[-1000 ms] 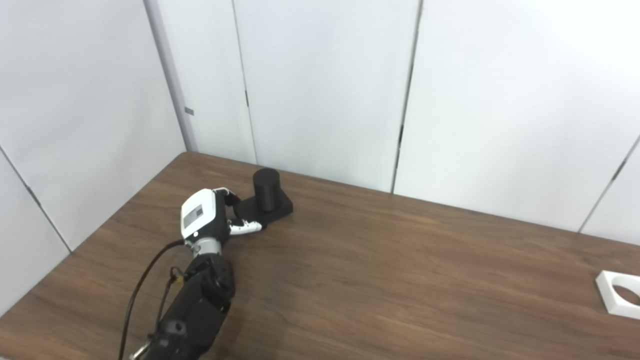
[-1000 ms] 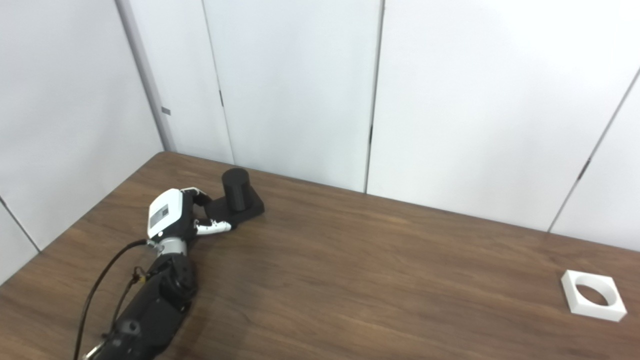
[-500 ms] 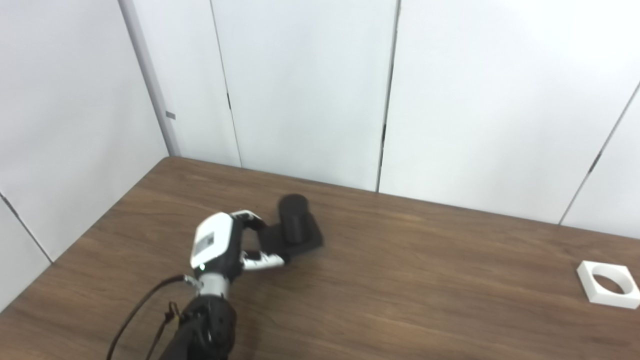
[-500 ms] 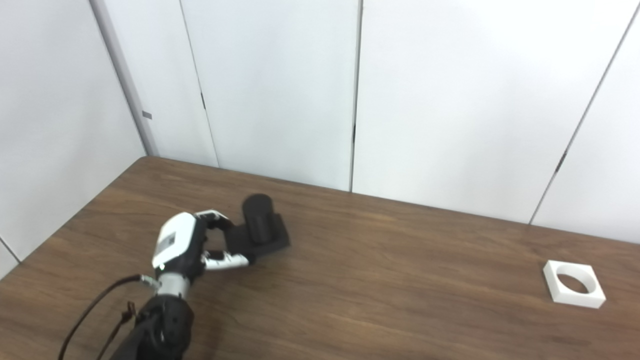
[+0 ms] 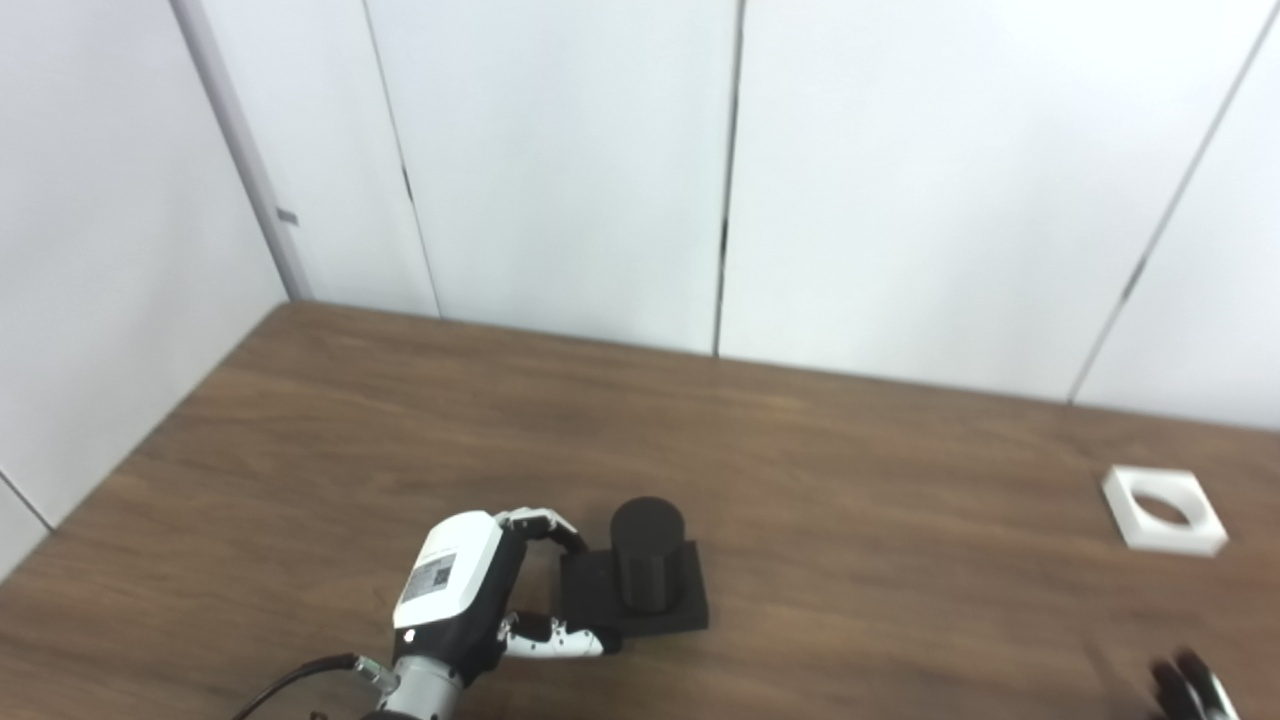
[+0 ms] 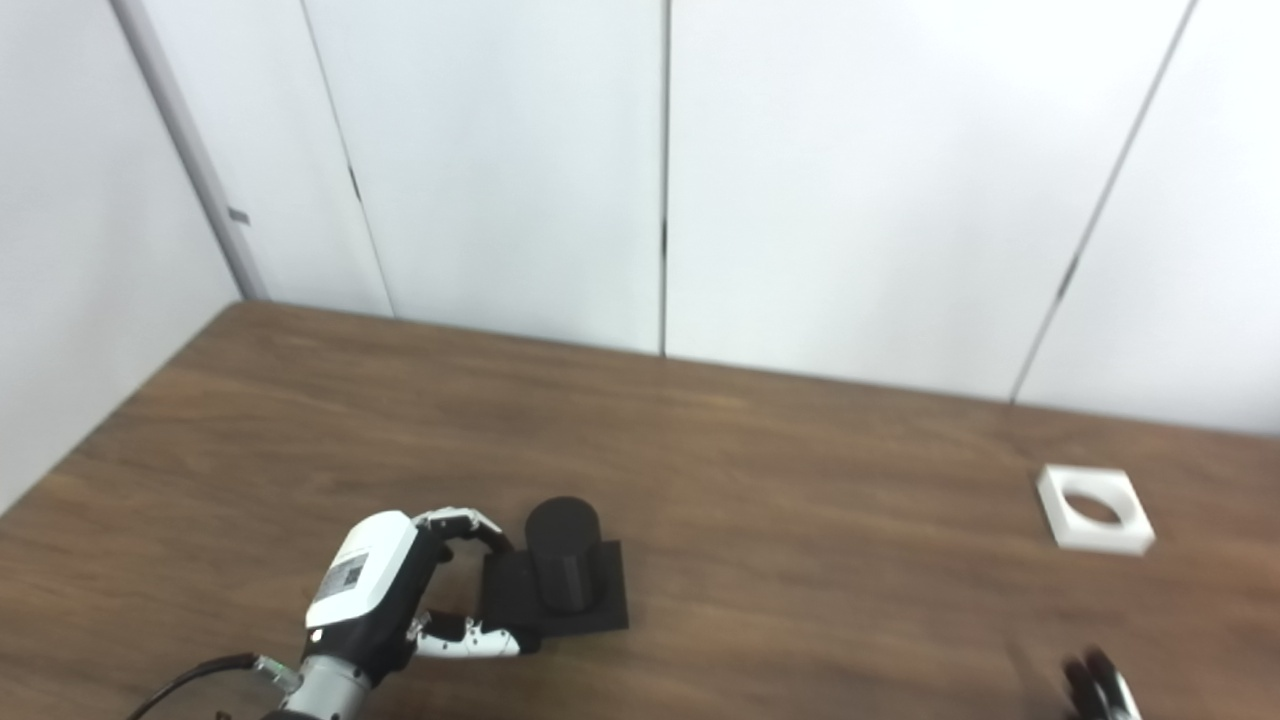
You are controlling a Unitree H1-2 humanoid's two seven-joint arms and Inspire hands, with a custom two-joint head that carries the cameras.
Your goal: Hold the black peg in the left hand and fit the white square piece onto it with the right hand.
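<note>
The dark brown wooden table (image 5: 850, 480) meets white wall panels (image 5: 560, 160) at its left and far edges, with open surface across the middle. Near the front left, the left hand (image 5: 470, 595) grips the square base of the upright black cylindrical peg (image 5: 645, 565). The white square piece with a round hole (image 5: 1163, 510) lies far right, well apart from the right hand (image 5: 1190, 692), whose blurred fingertips show at the bottom edge; whether they are spread or curled I cannot tell.

The desk (image 5: 850, 560) is dark brown with a wood grain pattern. The peg (image 5: 645, 565) and its square base are matte black. The square piece (image 5: 1165, 510) is plain white. The left hand (image 5: 470, 600) has a white back, black body and white-and-black fingers (image 5: 555, 642). The wall panels (image 5: 560, 160) are white with dark seams.
</note>
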